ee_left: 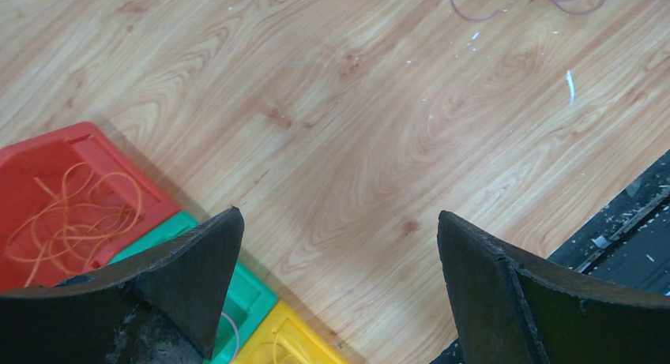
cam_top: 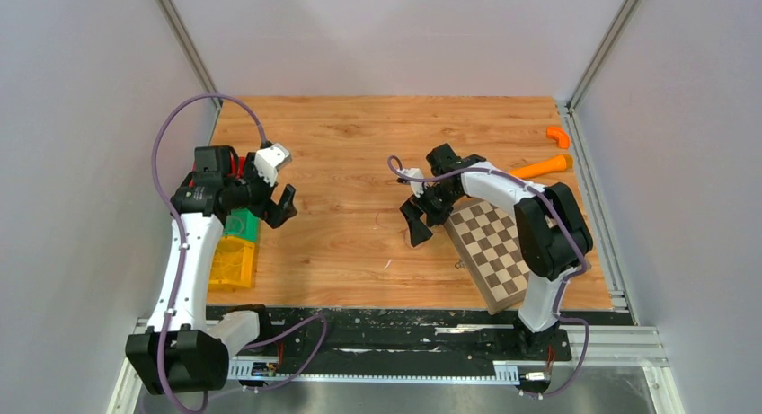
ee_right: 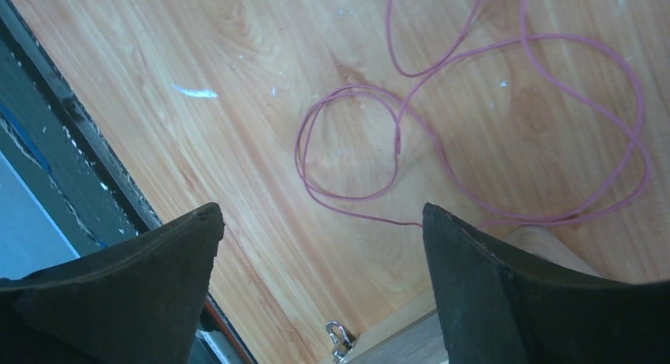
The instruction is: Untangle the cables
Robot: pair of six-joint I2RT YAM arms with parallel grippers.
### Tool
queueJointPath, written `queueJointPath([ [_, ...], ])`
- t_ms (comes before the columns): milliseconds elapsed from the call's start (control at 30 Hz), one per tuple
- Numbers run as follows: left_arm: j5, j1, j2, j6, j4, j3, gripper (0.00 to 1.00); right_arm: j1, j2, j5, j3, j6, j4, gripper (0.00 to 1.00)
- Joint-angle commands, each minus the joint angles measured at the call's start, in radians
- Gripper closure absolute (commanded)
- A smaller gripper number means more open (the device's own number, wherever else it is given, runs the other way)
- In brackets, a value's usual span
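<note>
Two arms reach over a wooden worktop (cam_top: 350, 154). The left pincer (ee_left: 340, 289) and the right pincer (ee_right: 320, 289) are both spread wide and hold nothing.

Nearest, along the left edge, three bins sit in a row, touching one another. The yellow bin (cam_top: 232, 263) is closest, the green bin (cam_top: 241, 224) is behind it, and the red bin (ee_left: 31, 166) is beyond that, mostly hidden under the left arm in the overhead view. A loose tangle of orange cables (ee_left: 75, 218) lies in the red bin. A pale strand shows in the green bin, but too little of it is in view to say more. The left pincer hovers just beside the green and red bins, over bare wood.

On the right, a chessboard (cam_top: 492, 248) lies at an angle near the front edge, and the right pincer hangs just off its left corner. Under and ahead of that pincer, a thin pink cable (ee_right: 474, 127) lies flat on the worktop in several overlapping loops, beside the board's corner and touched by neither pincer.

Farthest back, by the right rail, lie two orange pieces (cam_top: 544, 167), a straight one and a short curved one, slightly apart.
</note>
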Motion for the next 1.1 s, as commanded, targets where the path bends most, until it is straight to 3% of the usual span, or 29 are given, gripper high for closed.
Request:
queueJointPath([
  [0, 0.004, -0.043, 0.005, -0.077, 0.077, -0.025, 0.0, 0.023, -0.035, 0.013, 0.005, -0.1, -0.027, 0.02],
  [100, -0.001, -0.06, 0.014, -0.092, 0.084, -0.023, 0.0, 0.035, 0.014, 0.063, 0.049, -0.126, -0.018, 0.06],
  [200, -0.021, -0.069, 0.006, -0.101, 0.092, -0.017, 0.0, 0.045, 0.045, 0.084, 0.081, -0.139, -0.018, 0.16],
  [400, -0.067, -0.07, -0.081, -0.147, 0.201, -0.046, 0.0, 0.089, 0.02, 0.176, 0.02, -0.226, -0.016, 0.19],
  [467, -0.064, -0.07, -0.114, -0.177, 0.259, -0.063, 0.0, 0.101, 0.013, 0.193, -0.002, -0.243, -0.016, 0.26],
  [500, -0.062, -0.07, -0.122, -0.203, 0.295, -0.07, 0.0, 0.103, 0.007, 0.195, -0.007, -0.246, -0.015, 0.32],
  [667, -0.064, -0.07, -0.109, -0.273, 0.319, -0.028, 0.0, 0.105, -0.044, 0.185, 0.037, -0.219, -0.016, 0.85],
  [733, -0.049, -0.07, -0.088, -0.272, 0.281, 0.014, 0.0, 0.105, -0.093, 0.164, 0.093, -0.21, -0.031, 0.99],
  [900, -0.109, -0.07, -0.077, -0.325, 0.331, 0.091, 0.0, 0.047, -0.2, -0.05, 0.445, -0.182, -0.116, 1.0],
  [1000, -0.068, -0.07, -0.094, -0.33, 0.388, 0.1, 0.0, -0.06, -0.252, -0.237, 0.566, -0.031, 0.013, 1.0],
  [1067, 0.05, -0.07, -0.096, -0.332, 0.388, 0.107, 0.0, -0.087, -0.286, -0.271, 0.566, 0.029, 0.09, 1.0],
])
